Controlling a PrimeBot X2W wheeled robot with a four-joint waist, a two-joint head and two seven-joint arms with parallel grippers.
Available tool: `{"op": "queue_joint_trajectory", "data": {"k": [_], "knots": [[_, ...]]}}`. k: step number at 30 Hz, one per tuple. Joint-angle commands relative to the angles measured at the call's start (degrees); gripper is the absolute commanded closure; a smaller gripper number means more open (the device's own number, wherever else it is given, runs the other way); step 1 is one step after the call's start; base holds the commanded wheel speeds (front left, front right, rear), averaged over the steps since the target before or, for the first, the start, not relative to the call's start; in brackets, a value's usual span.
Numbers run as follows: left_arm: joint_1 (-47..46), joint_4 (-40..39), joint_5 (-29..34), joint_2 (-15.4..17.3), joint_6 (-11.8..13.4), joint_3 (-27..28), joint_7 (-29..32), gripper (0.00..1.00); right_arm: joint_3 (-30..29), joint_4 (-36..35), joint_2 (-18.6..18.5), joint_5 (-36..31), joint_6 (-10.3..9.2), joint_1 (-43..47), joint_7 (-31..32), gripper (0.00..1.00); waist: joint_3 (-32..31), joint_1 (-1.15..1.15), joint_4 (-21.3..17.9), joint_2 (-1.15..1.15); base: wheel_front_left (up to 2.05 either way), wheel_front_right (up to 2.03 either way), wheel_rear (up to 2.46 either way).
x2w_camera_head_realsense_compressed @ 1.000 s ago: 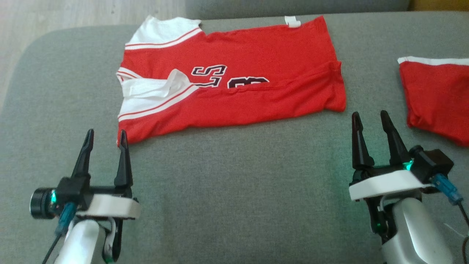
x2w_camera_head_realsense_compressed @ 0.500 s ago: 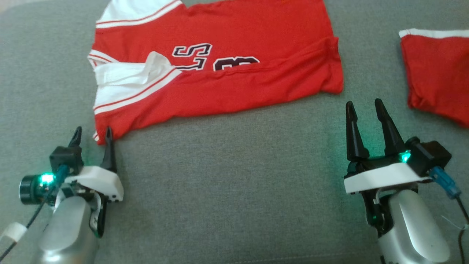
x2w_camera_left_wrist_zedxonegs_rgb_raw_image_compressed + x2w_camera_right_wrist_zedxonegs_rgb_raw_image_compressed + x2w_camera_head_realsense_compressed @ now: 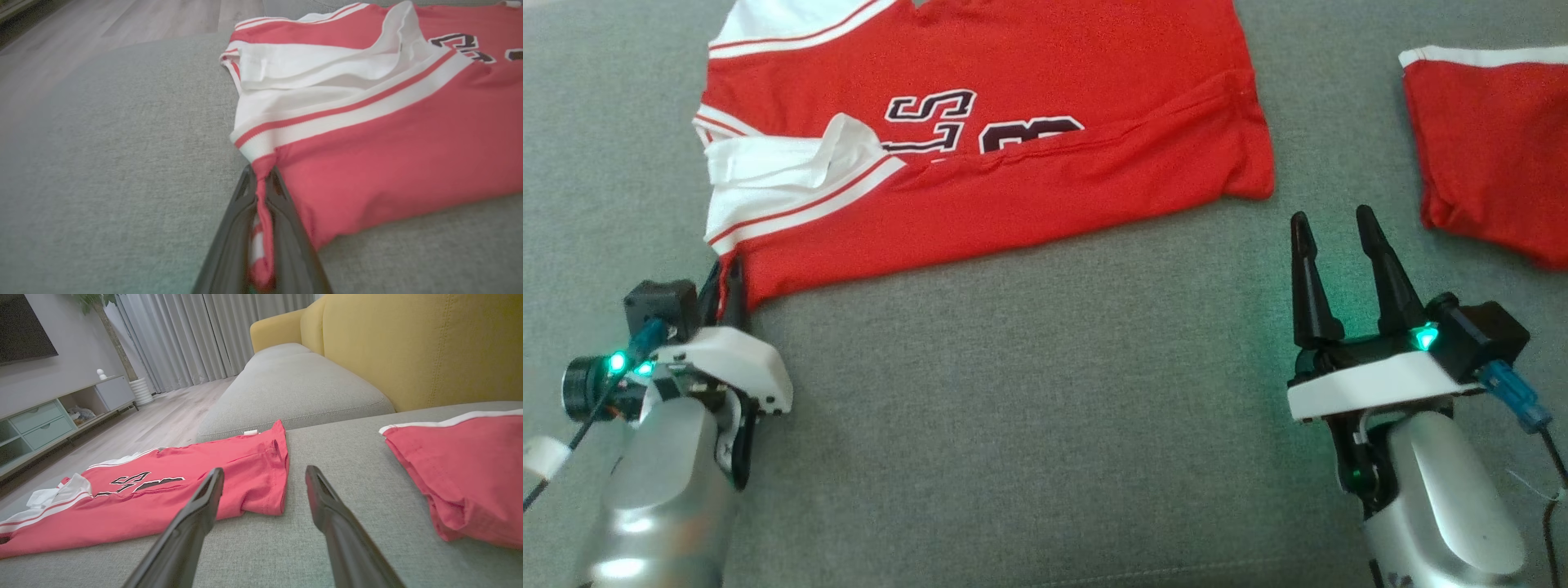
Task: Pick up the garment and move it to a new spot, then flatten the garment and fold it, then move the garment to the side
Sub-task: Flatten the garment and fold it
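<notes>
Lying spread on the grey sofa cushion: red jersey with white striped sleeves and dark lettering, one long edge folded over itself. Left gripper at the jersey's near left corner, jaws clenched on a pinch of red hem beside the white sleeve band. Right gripper near the jersey's near right corner, apart from the cloth, jaws released. Second red garment, white-trimmed, lies well apart to the right. Yellow sofa back behind.
</notes>
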Motion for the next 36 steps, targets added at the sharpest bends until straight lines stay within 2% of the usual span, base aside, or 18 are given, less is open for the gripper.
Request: {"op": "queue_joint_trajectory", "data": {"k": [1,6,12,20,24,31,32,33,34,36], "knots": [[0.6,0.5,-0.4,2.3,0.3,1.6,-0.5,1.00,0.9,-1.3,0.0,0.3,-0.05,-1.7,-0.4,0.00,-0.4,0.00,0.2,0.00,0.00,0.00,0.00],[-0.2,-2.8,-0.2,1.7,0.5,1.8,-6.3,1.00,0.6,1.7,0.0,-0.9,-0.05,-2.6,-0.4,0.00,-1.6,0.00,0.9,0.00,0.00,0.00,0.00],[0.1,-12.5,1.4,1.1,1.2,2.5,-7.8,1.00,0.3,6.6,0.0,-3.2,-0.05,-5.9,0.5,0.00,-2.0,0.00,2.2,0.00,0.00,0.00,0.00],[3.0,-23.2,4.2,-0.1,0.2,2.2,-7.8,1.00,-4.6,16.0,0.0,-7.4,-0.05,-15.2,9.0,0.00,-0.7,0.00,4.6,0.00,0.00,0.00,0.00],[3.4,-25.0,5.1,-1.1,-0.5,1.7,-7.8,1.00,-7.4,23.0,0.0,-10.0,-0.05,-19.8,13.6,0.00,-0.2,0.00,6.2,0.00,0.00,0.00,0.00],[3.8,-25.9,6.2,-2.1,-1.7,1.4,-7.8,1.00,-9.7,32.4,0.0,-17.3,-0.05,-23.6,17.4,0.00,-0.2,0.00,7.5,0.00,0.00,0.00,0.00],[3.9,-25.9,6.3,-2.1,-1.8,1.5,-7.8,1.00,-10.0,33.3,0.0,-18.1,-0.05,-23.9,17.6,0.08,-0.3,0.00,7.6,0.00,0.00,0.00,0.00],[4.0,-25.7,6.4,-1.9,-1.9,1.8,-7.8,1.00,-10.2,34.0,0.0,-18.8,-0.05,-24.1,17.6,0.71,-0.5,0.00,7.5,0.00,0.00,0.00,0.00],[4.1,-25.5,6.5,-1.8,-1.9,2.0,-7.8,1.00,-10.4,34.5,0.0,-19.5,-0.05,-24.2,17.4,1.00,-0.7,0.00,7.4,0.00,0.00,0.00,0.00],[4.5,-24.9,6.7,-1.5,-2.0,2.4,-7.8,1.00,-11.1,35.3,0.0,-20.6,-0.05,-24.3,16.8,1.00,-1.2,0.00,7.2,0.00,0.00,0.00,0.00]]}}
